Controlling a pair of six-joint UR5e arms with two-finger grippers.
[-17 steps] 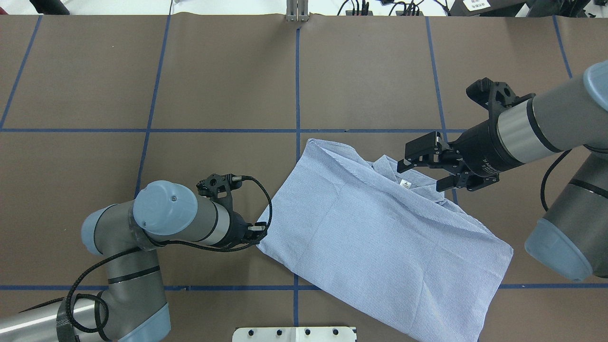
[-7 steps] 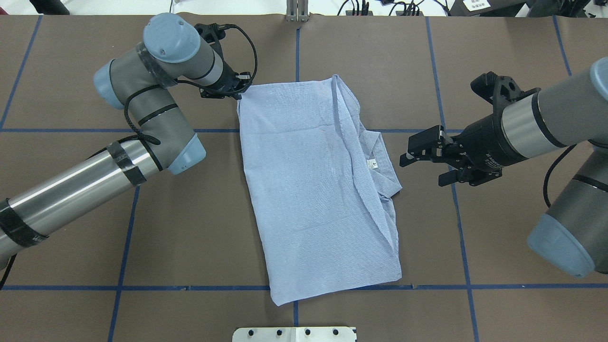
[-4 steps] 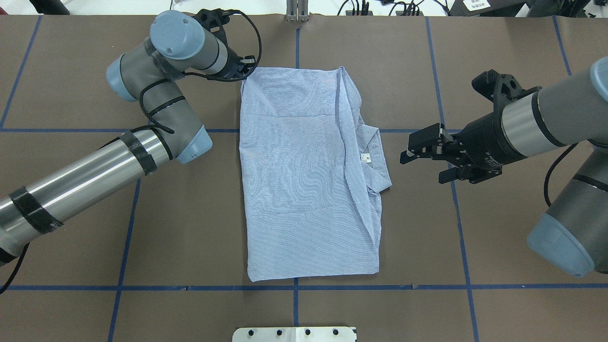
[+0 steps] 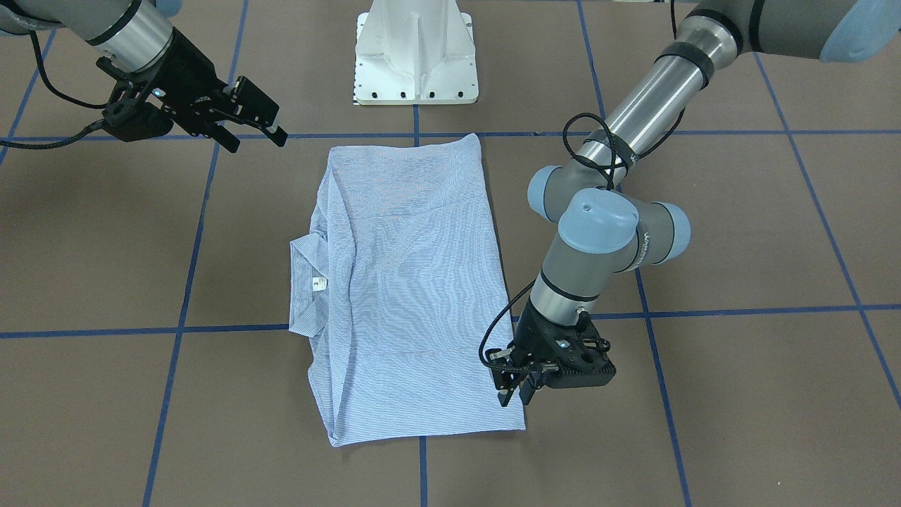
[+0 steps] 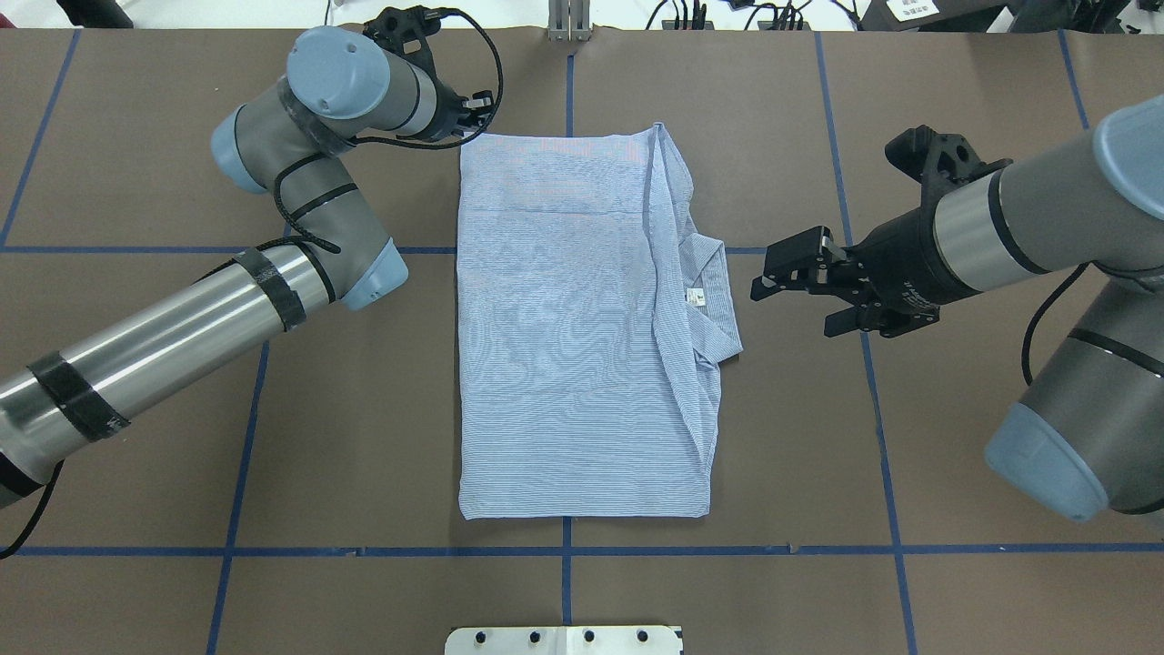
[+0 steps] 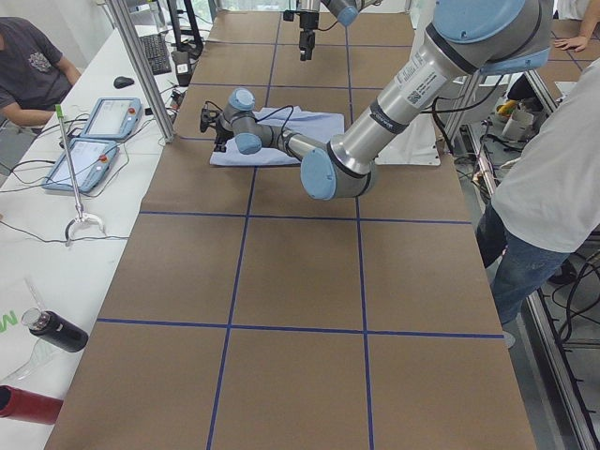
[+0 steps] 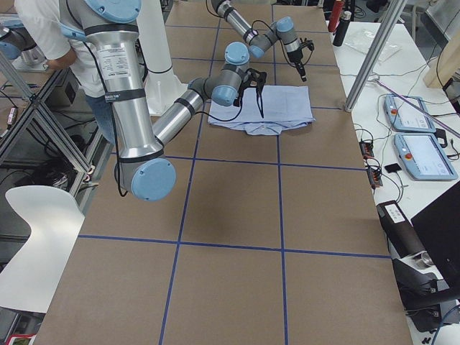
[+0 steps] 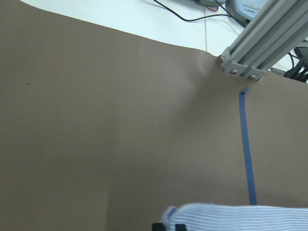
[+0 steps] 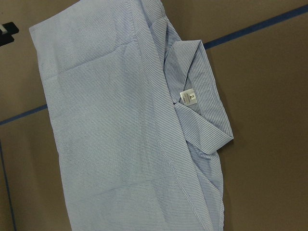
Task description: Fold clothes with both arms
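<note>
**Front-facing view.** We see the shirt (image 4: 408, 282) lying flat mid-table (image 4: 739, 232), folded into a long rectangle. Its collar (image 4: 304, 282) juts out on the robot's right side. The right gripper (image 4: 257, 144) hangs near the cloth without touching it, fingers spread wide and holding nothing. The left gripper (image 4: 515, 396) stands at the shirt corner farthest from the robot's base. Its fingers are close together, and we cannot tell whether cloth lies between them.

**Overhead view.** The collar carries a white neck label (image 5: 697, 297) and faces the right gripper's spread fingers. The left gripper sits at the shirt's far left corner.

**Left wrist view.** A striped corner of the shirt lies along the lower edge, right at the fingertips (image 8: 157, 227), below a blue tape line (image 8: 246, 154).

**Right wrist view.** We look down on the collar and label; the shirt fills most of the field.

**Side views.** The shirt appears small at the table's far end, between both arms.
</note>
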